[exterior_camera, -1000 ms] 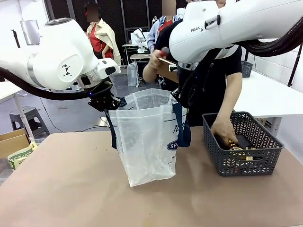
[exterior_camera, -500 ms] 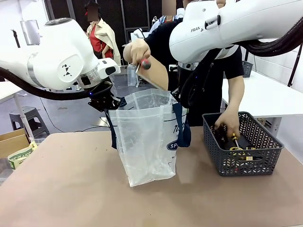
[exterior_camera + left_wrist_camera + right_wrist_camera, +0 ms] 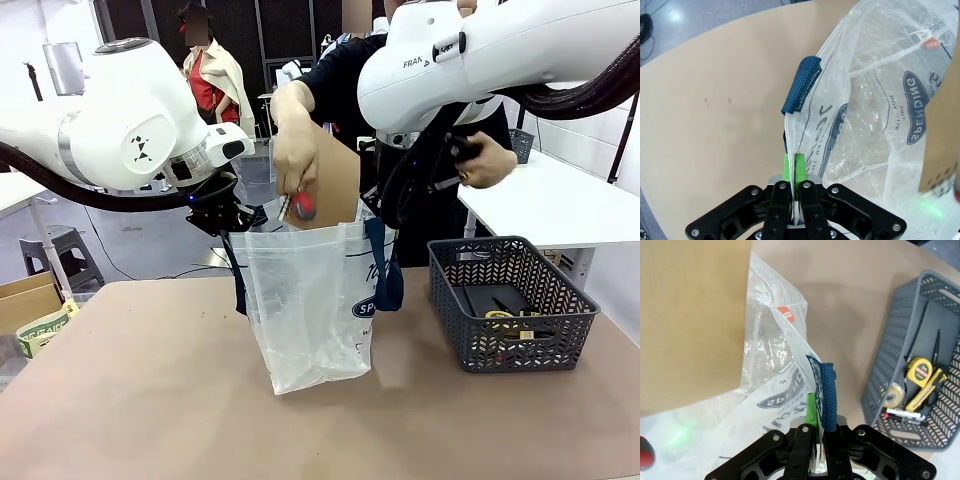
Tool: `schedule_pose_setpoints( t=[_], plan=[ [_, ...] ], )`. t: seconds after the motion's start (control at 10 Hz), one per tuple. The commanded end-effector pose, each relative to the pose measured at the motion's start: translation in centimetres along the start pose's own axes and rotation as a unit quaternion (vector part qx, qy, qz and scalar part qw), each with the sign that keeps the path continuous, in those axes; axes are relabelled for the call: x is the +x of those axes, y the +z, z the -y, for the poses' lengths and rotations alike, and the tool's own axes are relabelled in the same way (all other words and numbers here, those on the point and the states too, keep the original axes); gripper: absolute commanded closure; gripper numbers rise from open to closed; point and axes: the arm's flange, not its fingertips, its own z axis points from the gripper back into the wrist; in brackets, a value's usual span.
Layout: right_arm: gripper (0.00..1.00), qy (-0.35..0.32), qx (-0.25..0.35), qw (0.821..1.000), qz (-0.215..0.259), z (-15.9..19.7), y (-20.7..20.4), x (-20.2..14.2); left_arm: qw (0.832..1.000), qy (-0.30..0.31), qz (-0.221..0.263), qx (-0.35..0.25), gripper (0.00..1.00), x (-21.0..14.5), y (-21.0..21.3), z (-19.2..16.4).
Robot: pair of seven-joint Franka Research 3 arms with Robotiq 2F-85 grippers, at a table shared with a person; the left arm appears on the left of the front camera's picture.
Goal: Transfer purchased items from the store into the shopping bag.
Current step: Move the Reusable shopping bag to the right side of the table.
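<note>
Translucent whitish plastic with navy straps: the shopping bag (image 3: pixel 310 300) stands open on the table, and its round navy logo reads "SPENDING TIME" in the left wrist view. To the bag's right sits the dark grey mesh basket (image 3: pixel 500 350), with a yellow tape measure (image 3: pixel 920 369) inside. At the bag's mouth a person's hand (image 3: pixel 294 150) holds a flat brown packet (image 3: pixel 338 185) and something red (image 3: pixel 303 207). The left gripper (image 3: pixel 793 159) is pinched tight on the bag's rim, and the right gripper (image 3: pixel 815 407) is clamped on the opposite rim, by its strap.

The shopping bag (image 3: pixel 305 300) stands mid-tabletop (image 3: pixel 140 400), with the basket (image 3: pixel 500 345) just to its right and small goods (image 3: pixel 920 371) inside the basket. A packet (image 3: pixel 338 185) hangs over the bag's mouth. The left pincer (image 3: pixel 793 160) is at the bag's left rim and the right pincer (image 3: pixel 816 407) at its right rim.
</note>
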Motion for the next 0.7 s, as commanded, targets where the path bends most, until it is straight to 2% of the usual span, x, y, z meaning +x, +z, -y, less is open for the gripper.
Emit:
schedule_pose_setpoints(
  t=[0.0, 0.6],
  plan=[
    [1.0, -0.007, 0.0, 1.0, 0.001, 0.13, 0.13, 0.05, 1.0, 0.009, 0.002, 0.004, 1.0, -0.06, 0.15, -0.14],
    [1.0, -0.007, 0.0, 1.0, 0.001, 0.13, 0.13, 0.05, 1.0, 0.009, 0.002, 0.004, 1.0, -0.06, 0.15, -0.14]
  ],
)
